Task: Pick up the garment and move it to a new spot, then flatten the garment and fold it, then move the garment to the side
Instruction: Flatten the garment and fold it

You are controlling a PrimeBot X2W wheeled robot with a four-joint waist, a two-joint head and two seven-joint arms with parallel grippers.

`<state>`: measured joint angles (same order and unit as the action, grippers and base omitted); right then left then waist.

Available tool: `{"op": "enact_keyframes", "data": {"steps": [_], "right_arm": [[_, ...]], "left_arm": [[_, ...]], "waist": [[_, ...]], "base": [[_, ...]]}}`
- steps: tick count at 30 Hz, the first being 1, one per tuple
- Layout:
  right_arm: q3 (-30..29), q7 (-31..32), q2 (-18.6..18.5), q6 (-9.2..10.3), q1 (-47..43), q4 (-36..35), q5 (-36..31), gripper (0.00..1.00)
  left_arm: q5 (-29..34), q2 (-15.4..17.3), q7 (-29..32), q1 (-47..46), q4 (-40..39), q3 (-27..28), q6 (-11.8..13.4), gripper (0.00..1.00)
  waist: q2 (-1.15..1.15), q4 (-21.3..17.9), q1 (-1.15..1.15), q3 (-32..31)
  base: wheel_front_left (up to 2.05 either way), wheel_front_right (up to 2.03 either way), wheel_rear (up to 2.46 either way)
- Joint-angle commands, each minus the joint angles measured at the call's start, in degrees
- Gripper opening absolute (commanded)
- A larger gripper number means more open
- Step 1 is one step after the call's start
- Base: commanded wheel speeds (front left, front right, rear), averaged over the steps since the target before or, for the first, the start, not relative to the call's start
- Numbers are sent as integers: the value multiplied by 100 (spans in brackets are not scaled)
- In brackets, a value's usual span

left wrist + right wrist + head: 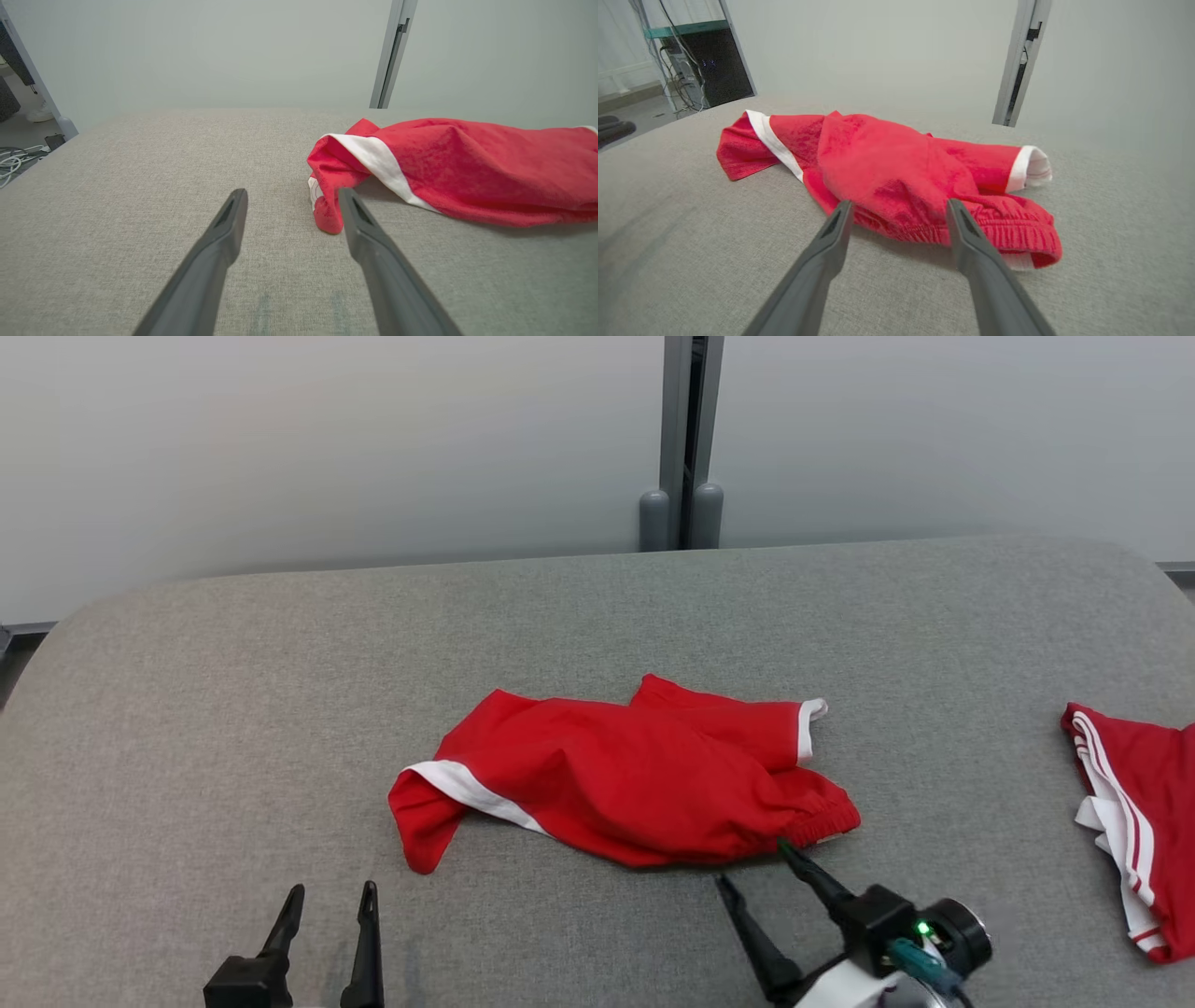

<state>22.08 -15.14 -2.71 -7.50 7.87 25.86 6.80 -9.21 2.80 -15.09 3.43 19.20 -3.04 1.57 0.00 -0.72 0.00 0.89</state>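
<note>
A pair of red shorts with white trim is lying crumpled near the middle of a grey padded table. Its elastic waistband is pointing toward 4 o'clock, one white-edged leg opening is trailing off toward 8 o'clock, and the other is sticking out toward 2 o'clock. The right gripper is reaching in from 5 o'clock in the head view with its two dark fingers spread wide apart and gripping nothing. One fingertip is sitting right at the waistband's edge, while the other is resting apart from the cloth, over bare table. The left gripper is waiting at 7 o'clock, also fully spread and holding nothing, just short of the nearer leg opening. A second red garment with white stripes is lying at 3 o'clock, at the table's right edge, well apart from the shorts.
</note>
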Motion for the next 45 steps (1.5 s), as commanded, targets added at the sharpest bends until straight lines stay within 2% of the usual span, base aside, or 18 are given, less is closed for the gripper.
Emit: {"op": "enact_keyframes", "data": {"steps": [1,8,16,17,18,19,24,31,35,39,40,41,42,45], "right_arm": [[137,4,-44,2,136,47,-68,100],[1055,3,-180,2,1058,868,-518,100],[1254,3,-245,2,1756,1909,-912,100],[1246,3,-244,2,1817,2023,-937,77],[1240,3,-240,2,1876,2108,-972,44],[1243,3,-233,2,1930,2177,-1002,0],[1113,3,-238,2,2191,2155,-916,0],[640,3,-656,2,2683,1968,-795,0],[267,3,-948,2,3108,2066,-841,0],[120,29,-1095,2,3503,2551,-903,0],[91,70,-1140,2,3587,2716,-899,25],[93,79,-1145,2,3640,2873,-876,81],[66,63,-1117,2,3697,3002,-784,100],[-4,26,-1113,2,3854,3219,-680,100]], "left_arm": [[-29,21,-7,49,11,-10,9,100],[-126,22,-7,-118,57,-115,-12,100],[-255,21,-7,-128,84,-191,31,100],[-264,20,-7,-147,80,-208,40,100],[-273,21,-7,-163,73,-222,42,100],[-280,22,-7,-171,66,-231,51,100],[-320,22,-7,-226,31,-286,62,100],[-376,20,-7,-386,15,-420,27,100],[-404,21,-7,-601,14,-656,-4,100],[-454,20,-7,-849,-3,-970,-40,100],[-475,27,-7,-896,-5,-1019,-23,100],[-503,25,-7,-937,-15,-1076,-4,100],[-507,21,-7,-984,-24,-1122,2,100],[-544,22,-7,-1015,-44,-1156,48,100]], "waist": [[0,50,0,28],[0,344,0,175],[0,558,0,310],[0,572,0,334],[0,583,0,354],[0,594,0,377],[0,623,0,497],[0,735,0,737],[0,993,0,1006],[0,1352,0,1318],[0,1421,0,1383],[0,1488,0,1439],[0,1538,0,1487],[0,1572,0,1533]], "base": [[0,0,0],[0,0,0],[0,0,0],[0,0,0],[0,0,0],[0,0,0],[0,0,0],[0,0,0],[0,0,0],[0,0,0],[0,0,0],[0,0,0],[0,0,0],[0,0,0]]}}
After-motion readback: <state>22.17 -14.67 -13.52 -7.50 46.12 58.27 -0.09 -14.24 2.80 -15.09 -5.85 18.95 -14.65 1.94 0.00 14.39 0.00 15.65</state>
